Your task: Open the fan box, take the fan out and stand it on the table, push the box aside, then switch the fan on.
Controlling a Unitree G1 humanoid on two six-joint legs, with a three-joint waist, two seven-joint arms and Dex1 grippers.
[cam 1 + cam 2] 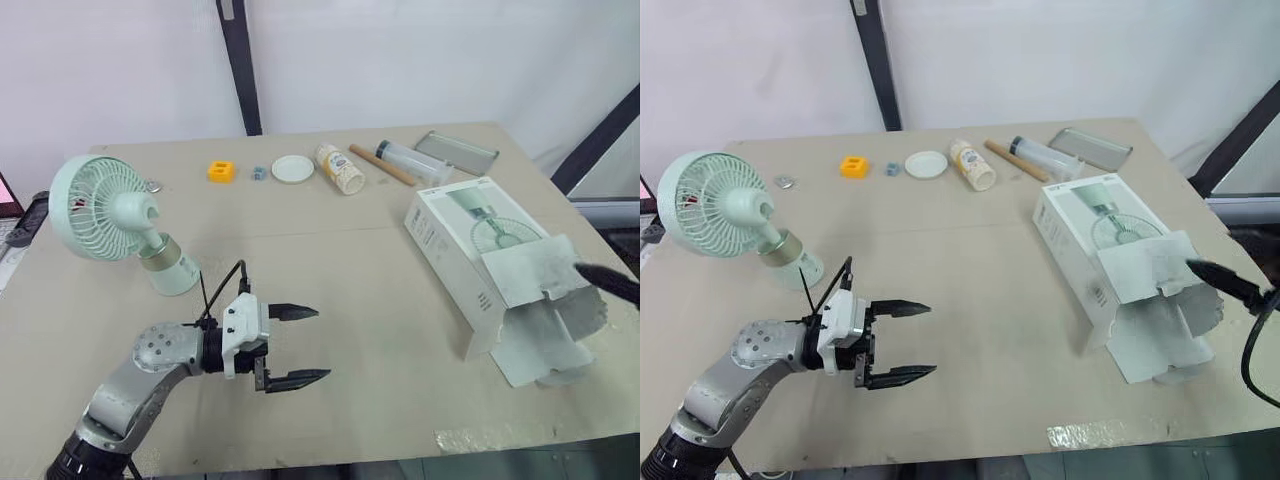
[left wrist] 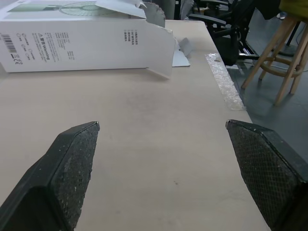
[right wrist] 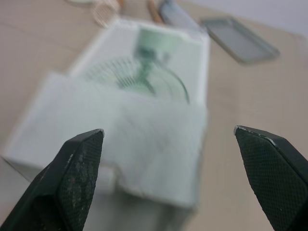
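Note:
The mint-green fan (image 1: 110, 215) stands upright on the table's left side, tilted back on its round base. On the right lies the white fan box (image 1: 470, 250), with its torn end flaps (image 1: 545, 320) hanging open toward the front edge. My left gripper (image 1: 322, 344) hovers open and empty over bare table in front of the fan, pointing toward the box (image 2: 86, 43). My right gripper (image 3: 168, 130) is open just above the box's flap end, holding nothing. One of its black fingers (image 1: 1225, 282) reaches in from the right edge.
Along the back of the table lie a yellow block (image 1: 221, 171), a white lid (image 1: 292, 168), a toppled bottle (image 1: 340, 168), a wooden stick (image 1: 380, 164), a clear tube (image 1: 412, 162) and a metal tray (image 1: 457, 151). A wooden stool (image 2: 284, 53) stands beyond the table edge.

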